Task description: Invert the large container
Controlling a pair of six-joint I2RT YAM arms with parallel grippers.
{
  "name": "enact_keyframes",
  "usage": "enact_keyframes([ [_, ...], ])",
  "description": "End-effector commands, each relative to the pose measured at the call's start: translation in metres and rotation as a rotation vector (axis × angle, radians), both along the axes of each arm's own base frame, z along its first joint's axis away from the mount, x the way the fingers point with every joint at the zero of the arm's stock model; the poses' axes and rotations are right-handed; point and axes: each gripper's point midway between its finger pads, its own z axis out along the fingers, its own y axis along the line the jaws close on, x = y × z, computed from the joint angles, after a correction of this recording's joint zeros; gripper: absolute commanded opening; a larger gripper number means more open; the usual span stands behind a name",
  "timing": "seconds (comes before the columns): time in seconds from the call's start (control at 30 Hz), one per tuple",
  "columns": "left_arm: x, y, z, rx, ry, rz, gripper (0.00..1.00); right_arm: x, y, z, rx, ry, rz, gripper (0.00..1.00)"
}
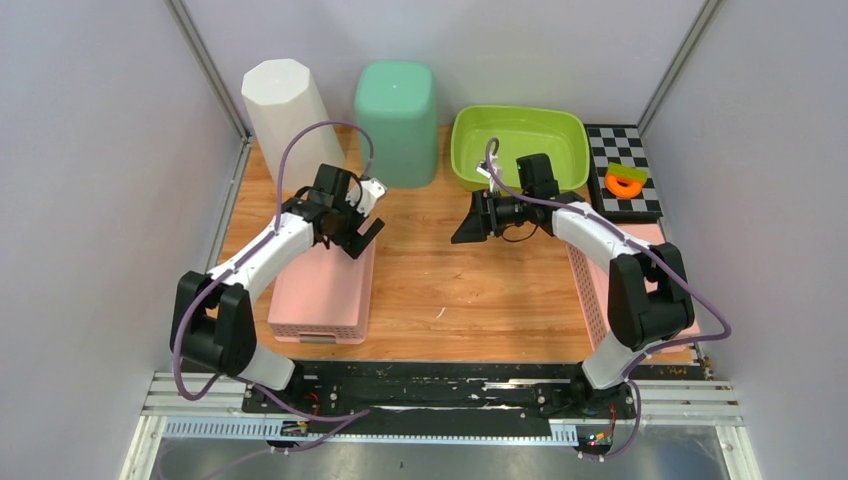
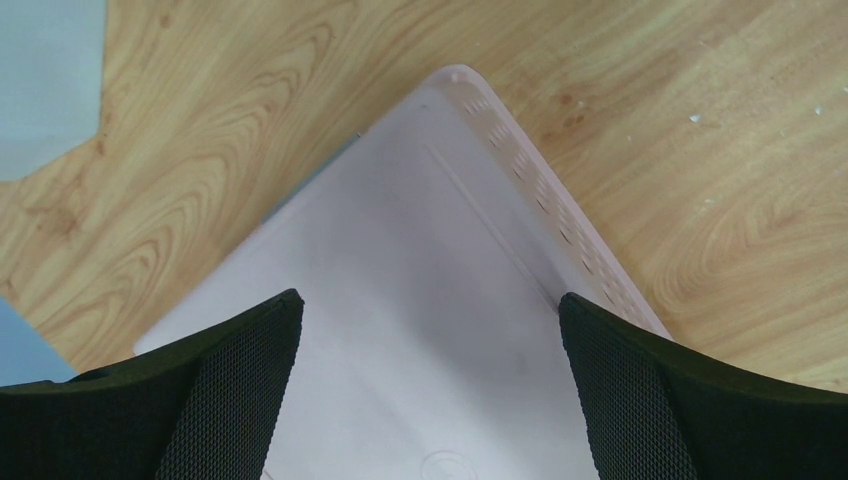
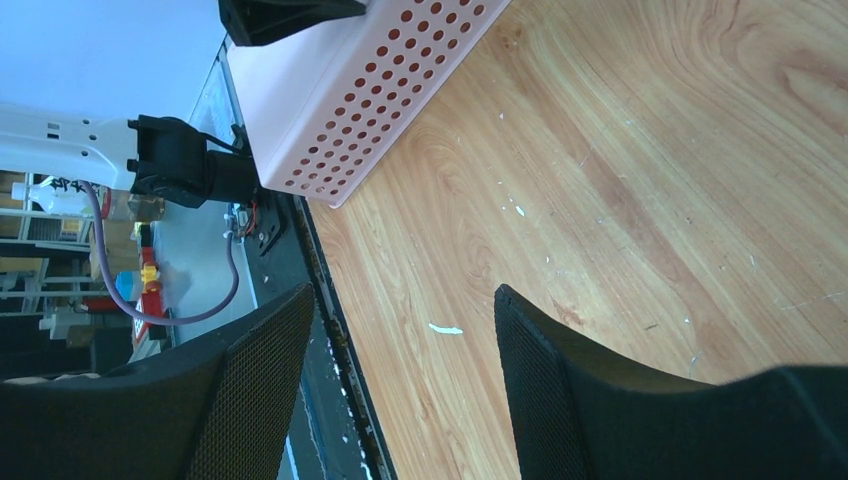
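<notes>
Top view: the large pink perforated plastic basket (image 1: 320,290) lies base-up on the wooden tabletop (image 1: 470,290), left of centre, so I judge the flip done; next, both arms need only back away. Left wrist view: my left tool (image 2: 428,310) hangs released above its flat base. Right wrist view: the right tool (image 3: 405,300) gapes empty, and the basket is cut off at upper left

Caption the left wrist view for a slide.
Open left gripper poised above the flat side of a pink basket on a wooden table.
</notes>
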Motion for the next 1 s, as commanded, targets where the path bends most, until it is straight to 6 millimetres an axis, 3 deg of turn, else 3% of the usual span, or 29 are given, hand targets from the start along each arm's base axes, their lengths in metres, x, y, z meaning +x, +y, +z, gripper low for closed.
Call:
enact_keyframes([
  [0.0,-0.011,0.028,-0.046,0.137,0.122,0.028,1.0,0.002,-0.006,0.0,0.018,-0.007,-0.008,0.69],
  [0.13,-0.001,0.035,-0.037,0.125,0.107,0.038,1.0,0.004,-0.009,-0.001,0.02,-0.004,-0.02,0.69],
  [0.37,0.007,0.008,0.036,-0.034,-0.024,-0.018,1.0,0.006,-0.011,0.0,0.021,-0.006,-0.028,0.7],
  [0.5,-0.001,0.002,0.061,-0.051,-0.077,-0.039,1.0,0.007,-0.013,0.001,0.023,-0.012,-0.035,0.7],
  [0.63,-0.025,-0.003,0.056,-0.057,-0.042,-0.075,1.0,0.008,-0.013,0.001,0.024,-0.013,-0.037,0.7],
  [0.8,-0.056,-0.007,0.024,-0.019,0.052,-0.128,1.0,0.008,-0.013,0.001,0.025,-0.012,-0.038,0.7],
  [0.97,-0.069,-0.012,0.002,-0.014,0.122,-0.155,1.0,0.009,-0.013,0.001,0.021,-0.013,-0.041,0.7],
])
